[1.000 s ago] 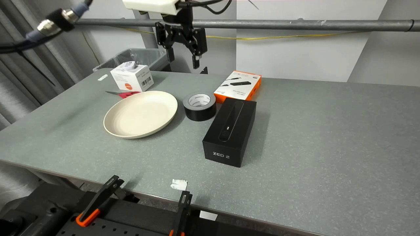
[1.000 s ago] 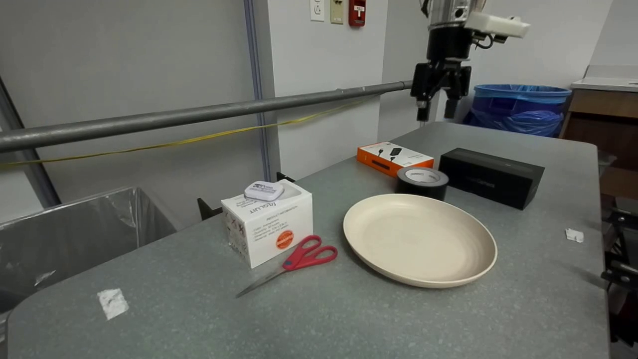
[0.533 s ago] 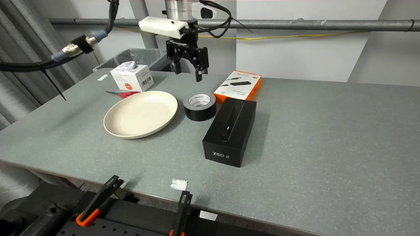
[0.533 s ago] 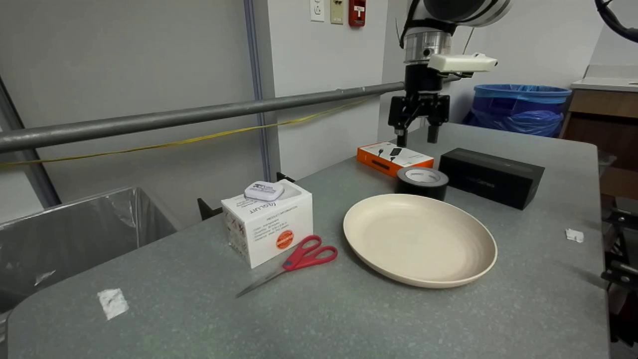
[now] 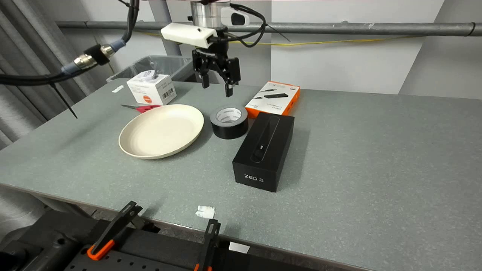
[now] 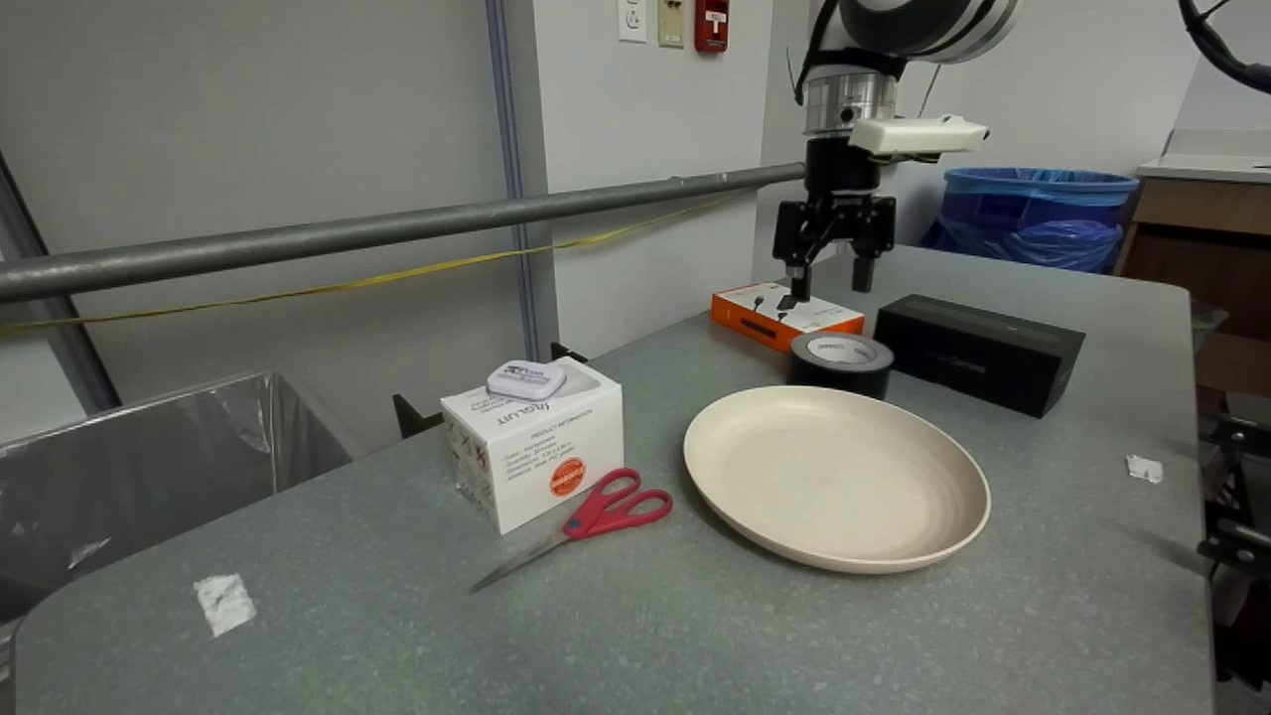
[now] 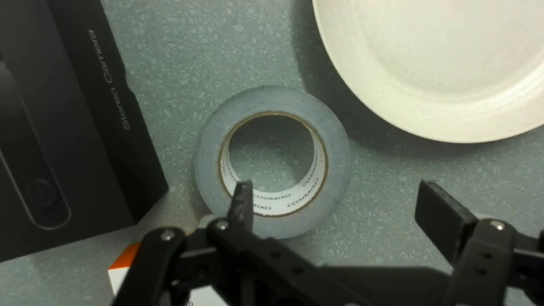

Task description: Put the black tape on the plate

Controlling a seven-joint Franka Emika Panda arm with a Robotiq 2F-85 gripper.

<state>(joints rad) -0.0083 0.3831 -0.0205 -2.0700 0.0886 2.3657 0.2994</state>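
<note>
Toward the worktop's (image 5: 376, 169) wall-side edge, a black box (image 5: 263, 152) is flanking round tape (image 5: 229, 130); the hand (image 5: 217, 91) is hovering, spread wide.

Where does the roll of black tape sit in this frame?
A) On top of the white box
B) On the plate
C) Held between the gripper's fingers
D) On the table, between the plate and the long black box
D: the wrist view shows the black tape on the table, with a gap on either side parting it from the plate and the long black box.
</note>
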